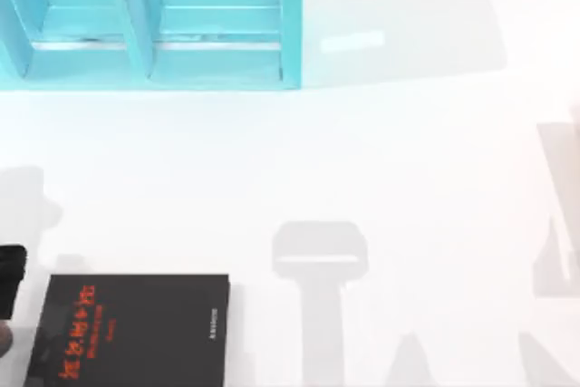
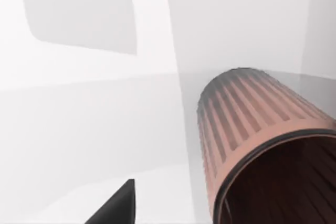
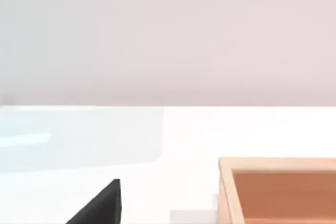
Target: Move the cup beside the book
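The book (image 1: 131,328) is flat and black with red-orange lettering, lying at the table's front left. The cup (image 2: 262,145) is a ribbed salmon-brown beaker with a dark inside, seen close up in the left wrist view with its mouth toward the camera. A brownish sliver (image 1: 4,342) at the top view's left edge, just left of the book, may be that cup. My left gripper (image 1: 11,280) shows as a black block at the far left edge, above the book's left corner. A black part of my right gripper (image 3: 100,205) shows in the right wrist view.
A turquoise shelf (image 1: 149,20) with upright dividers stands along the back left. An orange-brown open box (image 3: 278,190) sits on the white table close to my right gripper. Grey arm shadows fall on the table's middle front and right side.
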